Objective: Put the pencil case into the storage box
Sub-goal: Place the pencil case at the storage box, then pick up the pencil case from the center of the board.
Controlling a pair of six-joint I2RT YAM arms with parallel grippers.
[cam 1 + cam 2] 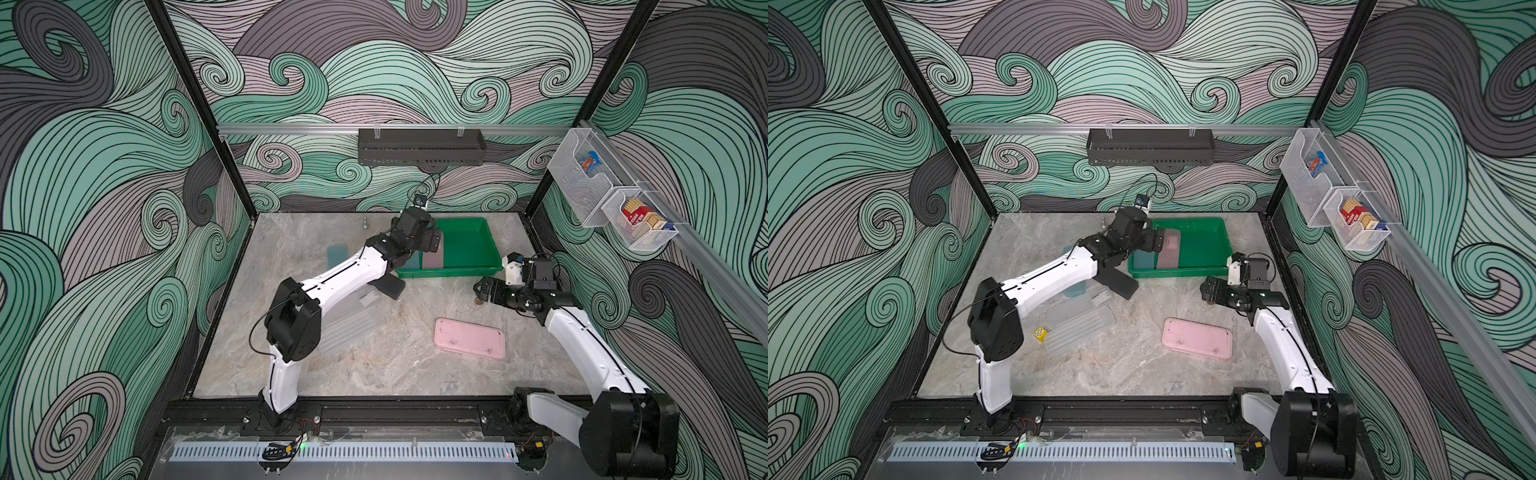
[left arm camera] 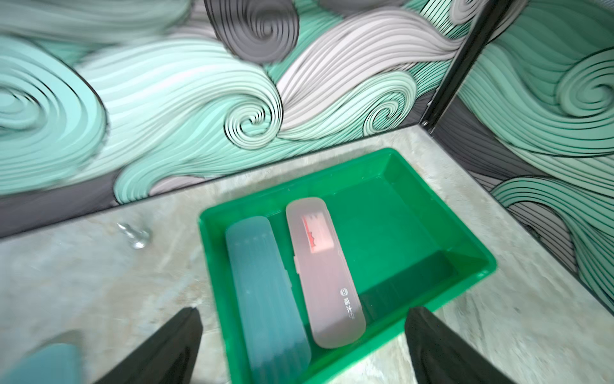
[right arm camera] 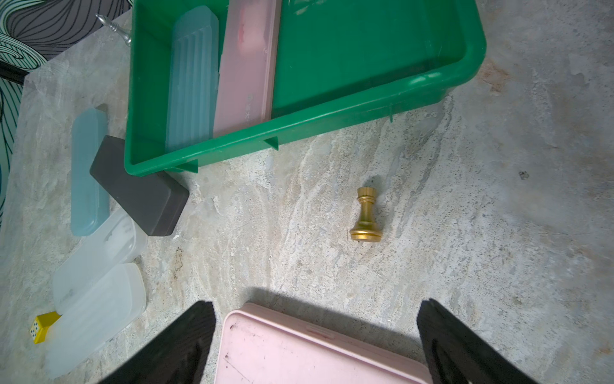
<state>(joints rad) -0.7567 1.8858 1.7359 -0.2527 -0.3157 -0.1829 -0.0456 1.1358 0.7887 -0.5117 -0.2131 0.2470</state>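
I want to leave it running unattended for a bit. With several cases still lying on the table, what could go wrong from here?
1. The dark grey case has one end tucked under the corner rim of the storage box; pulling it out could drag or tip the box.
2. The gold chess piece sits between the big pink case and the box; a low carry might knock it over.

Soft overhead light fills both top views, stretched at the edges. Motion blur smears the wall [image 2: 99, 99] in the left wrist view; the right wrist view is sharp, with glare on the storage box [image 3: 422, 79] rim and shadow on the bench [image 3: 299, 216].
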